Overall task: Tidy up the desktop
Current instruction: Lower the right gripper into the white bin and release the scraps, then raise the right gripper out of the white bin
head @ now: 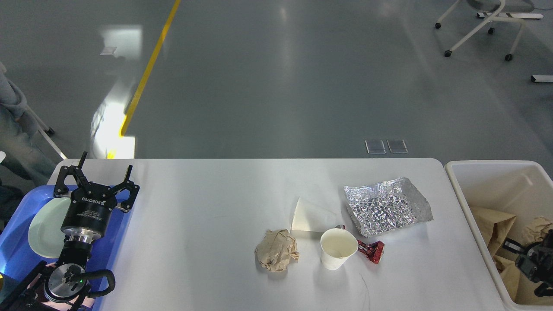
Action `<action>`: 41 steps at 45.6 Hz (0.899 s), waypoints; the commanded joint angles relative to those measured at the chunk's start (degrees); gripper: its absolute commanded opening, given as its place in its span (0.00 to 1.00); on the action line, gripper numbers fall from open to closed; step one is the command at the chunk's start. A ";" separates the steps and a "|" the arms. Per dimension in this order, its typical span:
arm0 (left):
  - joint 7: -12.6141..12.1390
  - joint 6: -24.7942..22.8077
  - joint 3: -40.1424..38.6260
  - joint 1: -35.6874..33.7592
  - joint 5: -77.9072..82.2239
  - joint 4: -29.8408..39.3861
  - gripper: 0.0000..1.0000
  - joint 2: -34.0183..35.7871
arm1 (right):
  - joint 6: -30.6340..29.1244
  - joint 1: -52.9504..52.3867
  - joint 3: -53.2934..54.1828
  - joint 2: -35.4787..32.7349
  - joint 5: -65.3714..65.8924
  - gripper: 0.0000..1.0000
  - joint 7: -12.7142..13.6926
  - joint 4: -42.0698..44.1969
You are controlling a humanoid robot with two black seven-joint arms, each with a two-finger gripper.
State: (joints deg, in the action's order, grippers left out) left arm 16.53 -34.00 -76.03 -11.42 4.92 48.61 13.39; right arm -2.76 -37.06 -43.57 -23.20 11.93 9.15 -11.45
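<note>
The large white rectangular bench (207,233) with rounded corners fills the lower part of the head view. Near its middle right lies a crumpled ball of brown paper (276,255), and just beside that stands an upright white paper cup (338,254). A piece of white paper lies right behind them. A small red crinkled wrapper (371,251) rests against the upright cup's right side, and a crumpled sheet of silver foil (386,204) with raised edges lies further back. At the left end a blue plastic tray (21,255) holds a pale green plate (45,226). The left gripper (96,178) hangs above the tray's far edge with its fingers spread wide and nothing between them. Beside the bench's right end sits a cream plastic bin (464,190) containing crumpled brown paper bags (497,222). The right gripper (533,263) is low inside the bin, dark and partly cut off at the edge; I cannot tell how its fingers stand.
</note>
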 commanded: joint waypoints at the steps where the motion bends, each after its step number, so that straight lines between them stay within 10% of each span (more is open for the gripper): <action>1: 0.00 0.07 0.00 0.00 0.01 0.00 0.97 -0.03 | 0.21 0.93 0.68 0.34 0.02 0.00 0.08 0.20; 17: 0.00 0.07 0.00 -0.01 0.01 0.00 0.97 -0.03 | 0.30 2.43 1.30 0.96 -0.07 0.04 -0.01 -0.07; 24: 0.00 -0.02 0.00 -0.09 0.01 0.00 0.97 -0.03 | 4.77 2.43 1.38 1.05 -0.42 1.00 -0.01 -0.68; 41: 0.00 -0.02 0.00 -0.09 0.01 0.00 0.97 -0.03 | 6.10 2.17 1.38 1.31 -0.42 1.00 -0.10 -1.21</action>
State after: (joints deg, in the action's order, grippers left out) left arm 16.52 -33.95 -76.03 -11.51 4.92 48.60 13.40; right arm 3.32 -34.67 -42.14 -21.64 11.52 9.08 -12.48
